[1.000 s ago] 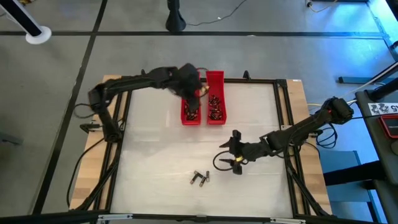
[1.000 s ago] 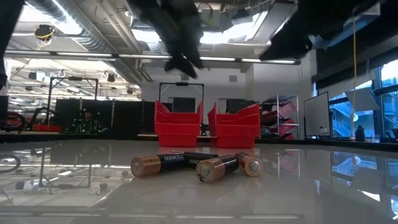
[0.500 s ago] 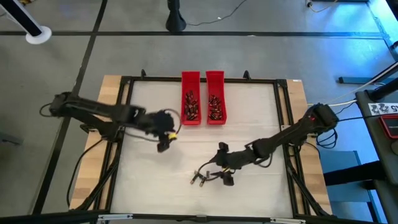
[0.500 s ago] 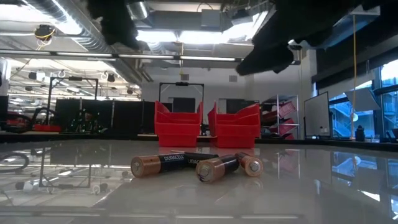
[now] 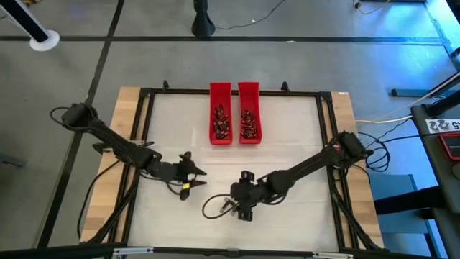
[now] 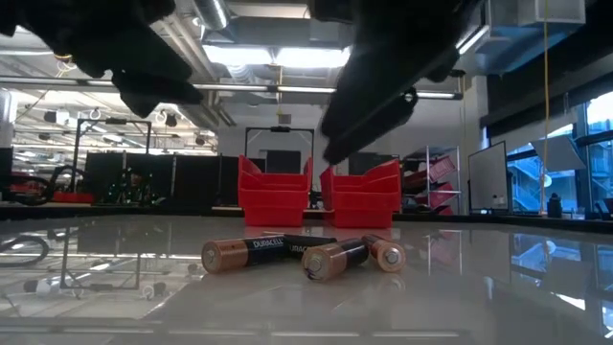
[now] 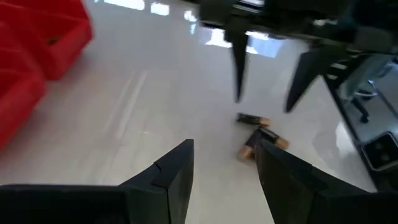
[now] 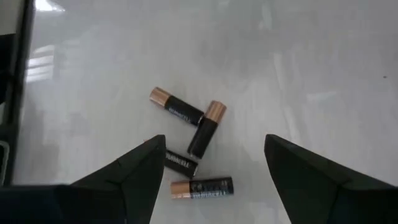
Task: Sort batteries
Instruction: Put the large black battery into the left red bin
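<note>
High view: two red trays (image 5: 221, 115) sit side by side at the far middle of the table (image 5: 287, 151), both holding small dark batteries. The right gripper (image 5: 241, 208) hangs over the loose batteries near the front edge, likely lining up a pick. The left gripper (image 5: 188, 173) waits just to their left, empty. Low view: loose batteries (image 6: 305, 254) lie flat and touching, in front of the trays; both arms are dark shapes overhead. Left wrist view: its fingers (image 7: 177, 174) stand partly apart, nothing between them; the right gripper's two prongs point down near the batteries. Right wrist view: fingers (image 8: 305, 168) spread wide, four batteries (image 8: 193, 149) clustered below.
</note>
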Controlling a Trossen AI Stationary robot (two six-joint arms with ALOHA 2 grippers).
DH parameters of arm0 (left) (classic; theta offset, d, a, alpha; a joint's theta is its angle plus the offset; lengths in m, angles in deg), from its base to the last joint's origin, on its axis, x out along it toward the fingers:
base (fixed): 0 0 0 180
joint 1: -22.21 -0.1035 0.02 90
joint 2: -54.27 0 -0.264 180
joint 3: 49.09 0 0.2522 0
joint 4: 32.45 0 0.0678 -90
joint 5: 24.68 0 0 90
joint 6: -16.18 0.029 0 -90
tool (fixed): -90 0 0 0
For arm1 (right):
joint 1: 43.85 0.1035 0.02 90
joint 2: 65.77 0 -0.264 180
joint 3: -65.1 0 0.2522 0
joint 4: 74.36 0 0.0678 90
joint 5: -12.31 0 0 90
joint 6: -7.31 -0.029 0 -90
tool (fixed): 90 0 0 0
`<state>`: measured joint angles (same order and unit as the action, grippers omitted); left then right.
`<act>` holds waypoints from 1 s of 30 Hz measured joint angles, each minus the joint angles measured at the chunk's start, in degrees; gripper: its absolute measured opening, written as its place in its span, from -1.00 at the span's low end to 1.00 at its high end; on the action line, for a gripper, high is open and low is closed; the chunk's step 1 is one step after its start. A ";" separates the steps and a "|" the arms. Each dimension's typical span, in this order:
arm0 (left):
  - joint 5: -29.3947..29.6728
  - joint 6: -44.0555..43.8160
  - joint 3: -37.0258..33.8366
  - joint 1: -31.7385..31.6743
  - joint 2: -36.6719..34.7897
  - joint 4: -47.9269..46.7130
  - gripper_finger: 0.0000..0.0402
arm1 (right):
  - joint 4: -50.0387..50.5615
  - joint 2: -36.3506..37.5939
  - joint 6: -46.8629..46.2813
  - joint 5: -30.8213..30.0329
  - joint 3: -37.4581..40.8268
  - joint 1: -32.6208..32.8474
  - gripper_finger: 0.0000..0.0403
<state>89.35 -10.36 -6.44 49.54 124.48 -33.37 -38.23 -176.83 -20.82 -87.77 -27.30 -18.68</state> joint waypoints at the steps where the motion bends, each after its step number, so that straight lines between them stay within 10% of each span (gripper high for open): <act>1: 0.24 0.73 -0.40 0.85 0.93 1.95 -0.20 | 0.06 -0.75 -0.08 -0.31 -0.52 0.00 0.37; 30: 2.56 -0.46 -0.64 4.57 9.18 4.63 -0.20 | -3.67 -10.33 -1.88 0.30 -2.62 -0.07 0.34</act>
<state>91.90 -10.82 -7.08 54.11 133.66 -28.74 -41.90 -187.16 -22.70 -87.47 -29.91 -18.75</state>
